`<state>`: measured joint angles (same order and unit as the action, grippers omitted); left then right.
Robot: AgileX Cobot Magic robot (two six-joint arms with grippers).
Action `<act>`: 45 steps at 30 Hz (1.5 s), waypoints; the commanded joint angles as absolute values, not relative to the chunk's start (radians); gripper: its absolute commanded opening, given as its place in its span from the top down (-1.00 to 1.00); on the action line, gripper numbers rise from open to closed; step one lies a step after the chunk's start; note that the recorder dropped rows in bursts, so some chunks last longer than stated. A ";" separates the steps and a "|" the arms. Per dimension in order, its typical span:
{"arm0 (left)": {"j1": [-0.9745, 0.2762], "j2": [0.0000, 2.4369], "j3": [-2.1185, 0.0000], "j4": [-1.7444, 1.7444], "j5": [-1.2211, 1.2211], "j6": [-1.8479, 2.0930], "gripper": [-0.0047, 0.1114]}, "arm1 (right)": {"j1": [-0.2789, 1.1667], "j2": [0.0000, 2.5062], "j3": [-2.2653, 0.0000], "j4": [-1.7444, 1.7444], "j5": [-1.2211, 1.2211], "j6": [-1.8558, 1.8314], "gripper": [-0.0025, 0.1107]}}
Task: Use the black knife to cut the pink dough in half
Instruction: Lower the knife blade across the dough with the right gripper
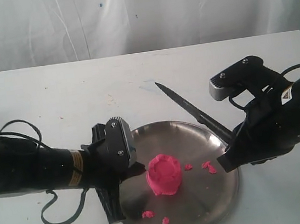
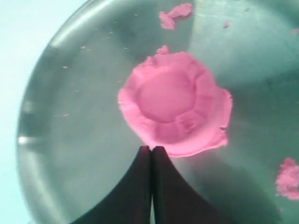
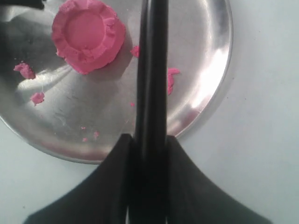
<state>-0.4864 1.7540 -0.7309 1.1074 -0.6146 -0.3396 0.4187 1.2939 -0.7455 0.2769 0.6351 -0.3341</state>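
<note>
Right pincer (image 3: 149, 140): pinching black knife (image 3: 152, 70) by its handle, blade raised over steel plate's (image 1: 202, 196) right part. Left pincer (image 2: 152, 150): pressed together, just beside pink dough (image 1: 165, 174), uncut at plate's middle. Best to centre blade across dough's hollow, then press straight down.

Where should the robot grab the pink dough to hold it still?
Low on its round side wall, from the side nearest the left pincer. The pink dough stands upright like a cup; its crimped rim looks thin and would probably squash.

No legible text; left arm sticker (image 1: 78, 164) unreadable
</note>
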 commanded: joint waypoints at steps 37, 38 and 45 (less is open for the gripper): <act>-0.490 1.605 -0.746 1.077 -0.532 -0.606 0.92 | 0.465 1.528 -0.767 0.398 0.699 -0.737 0.96; -0.490 1.611 -0.746 1.072 -0.538 -0.606 0.92 | 0.465 1.528 -0.767 0.395 0.697 -0.737 0.96; -0.490 1.643 -0.746 1.072 -0.583 -0.606 0.92 | 0.465 1.528 -0.766 0.362 0.693 -0.730 0.96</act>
